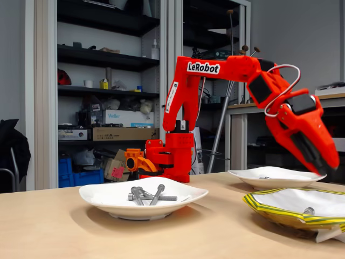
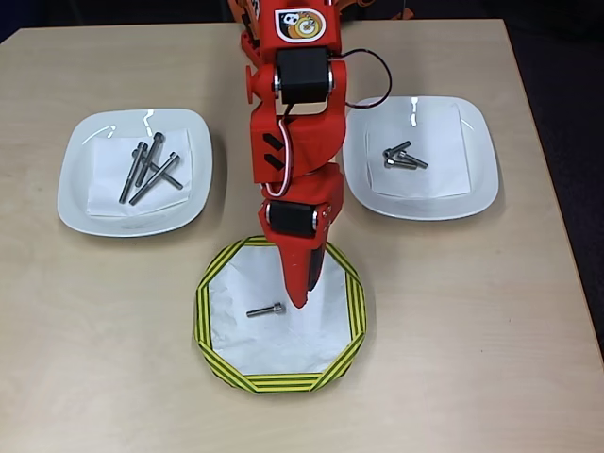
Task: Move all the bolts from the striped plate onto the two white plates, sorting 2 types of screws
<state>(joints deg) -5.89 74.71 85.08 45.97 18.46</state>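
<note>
The striped plate (image 2: 351, 321) (image 1: 269, 208) lies at the table's front centre with one grey bolt (image 2: 266, 310) (image 1: 309, 210) lying flat on its white centre. My red gripper (image 2: 298, 296) (image 1: 328, 165) points down over this plate, its tip just right of the bolt and above it. The fingers are together and hold nothing. In the overhead view the left white plate (image 2: 75, 179) (image 1: 108, 197) carries several long bolts (image 2: 149, 168) (image 1: 149, 195). The right white plate (image 2: 477, 160) (image 1: 280, 175) holds a small cluster of short bolts (image 2: 404, 158).
The arm's red base (image 1: 167, 156) stands at the table's back edge between the two white plates. Bare wooden table (image 2: 472, 359) surrounds the striped plate on both sides and in front. Shelves and desks stand behind the table.
</note>
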